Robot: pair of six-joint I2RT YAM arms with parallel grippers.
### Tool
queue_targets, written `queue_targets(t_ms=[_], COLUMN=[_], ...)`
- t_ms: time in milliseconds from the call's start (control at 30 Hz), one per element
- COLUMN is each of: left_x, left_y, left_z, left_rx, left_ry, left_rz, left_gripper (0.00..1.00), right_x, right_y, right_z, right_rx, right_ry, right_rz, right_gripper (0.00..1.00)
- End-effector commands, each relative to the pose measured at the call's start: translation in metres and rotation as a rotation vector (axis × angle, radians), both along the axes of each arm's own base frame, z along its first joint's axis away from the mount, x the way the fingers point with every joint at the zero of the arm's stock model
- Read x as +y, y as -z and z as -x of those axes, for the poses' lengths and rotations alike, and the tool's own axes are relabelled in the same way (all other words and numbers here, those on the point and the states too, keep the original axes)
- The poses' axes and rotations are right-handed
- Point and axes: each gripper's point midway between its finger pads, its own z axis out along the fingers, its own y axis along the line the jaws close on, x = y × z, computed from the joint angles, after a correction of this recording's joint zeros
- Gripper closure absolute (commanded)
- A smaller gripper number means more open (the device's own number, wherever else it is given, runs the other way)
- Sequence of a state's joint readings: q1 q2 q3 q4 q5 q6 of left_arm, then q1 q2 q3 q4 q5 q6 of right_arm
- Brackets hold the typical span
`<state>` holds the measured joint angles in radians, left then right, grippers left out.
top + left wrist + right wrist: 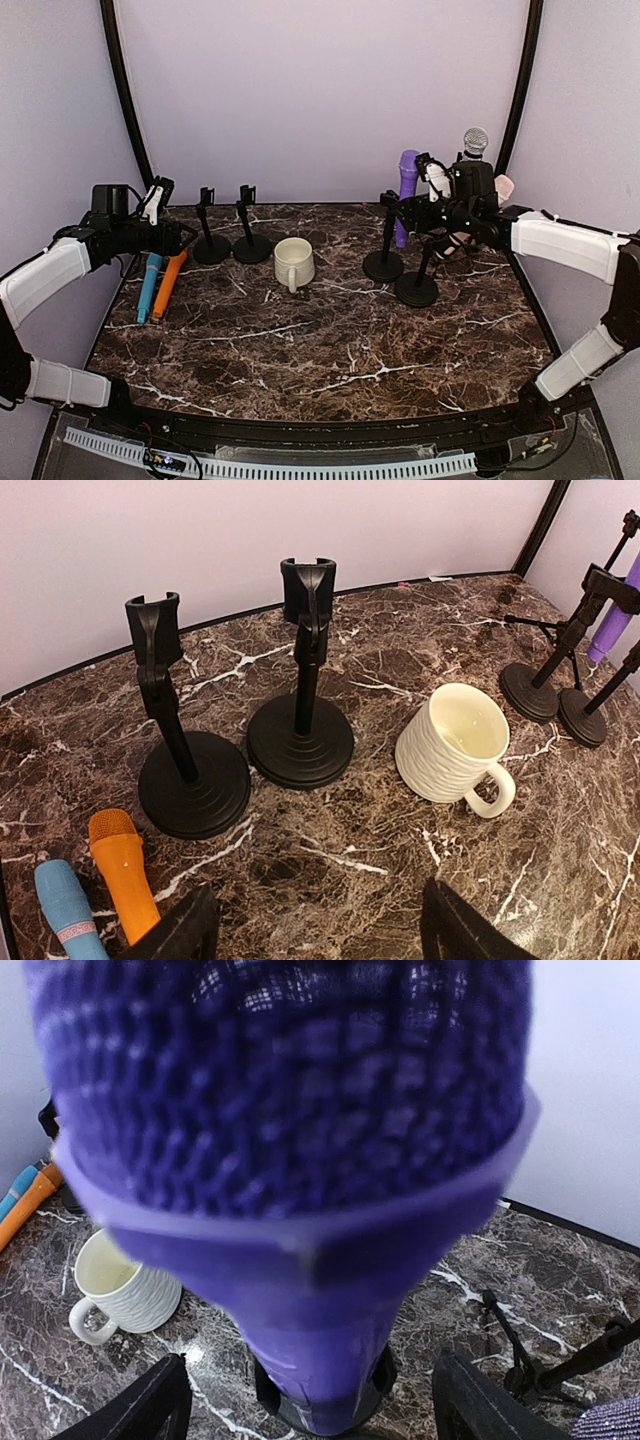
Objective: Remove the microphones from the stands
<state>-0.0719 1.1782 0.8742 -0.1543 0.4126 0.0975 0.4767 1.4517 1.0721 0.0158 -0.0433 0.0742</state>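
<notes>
1. Top view. The purple microphone [408, 172] sits in its stand [384, 262] at the far right of the table [330, 350], head up, with its long axis near upright. My right fingers [427, 163] are at its body. My left fingers [178, 236] are well apart from it, on the far-left side, so I judge this pull belongs to the right arm. A grey microphone [475, 140] rises just behind the right wrist, and I cannot tell how it is held. The mug [293, 262] stands between the two groups of stands.

2. Left wrist view. My left fingers are spread, with nothing between them. Ahead are two empty stands [195, 780]. An orange microphone [122, 865] and a blue microphone [65, 905] lie side by side on the table just beside the fingers. The mug lies further right and looks empty.

3. Right wrist view. The head of the purple microphone fills the frame, with its body dead centre between my right fingers. They stand open on either side of its body with a gap on each side, so nothing is gripped yet. I judge that the next move is to close on the body, then lift along its axis, up and out of the stand.
</notes>
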Motion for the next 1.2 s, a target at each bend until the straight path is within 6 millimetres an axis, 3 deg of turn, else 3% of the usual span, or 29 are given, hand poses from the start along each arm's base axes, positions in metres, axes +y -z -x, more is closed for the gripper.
queue_targets(t_ms=[0,333,700,1167], left_x=[-0.002,-0.002,-0.003,-0.003], left_y=[-0.001,0.001,0.005,0.008], left_z=[-0.001,-0.002,-0.003,-0.004], left_rx=[-0.02,-0.015,-0.006,0.002], left_ry=[0.021,0.025,0.028,0.03], left_rz=[-0.006,-0.01,-0.009,-0.013], left_gripper=[0.29,0.29,0.29,0.29], right_x=[0.002,0.006,0.0,0.008], right_y=[-0.007,0.007,0.009,0.005], right_z=[-0.011,-0.02,-0.023,-0.019], right_rx=[-0.064,-0.05,-0.079,-0.114], right_ry=[-0.002,-0.007,0.035,-0.011], right_rz=[-0.005,0.017,-0.009,-0.052], right_gripper=[0.16,0.25,0.17,0.49])
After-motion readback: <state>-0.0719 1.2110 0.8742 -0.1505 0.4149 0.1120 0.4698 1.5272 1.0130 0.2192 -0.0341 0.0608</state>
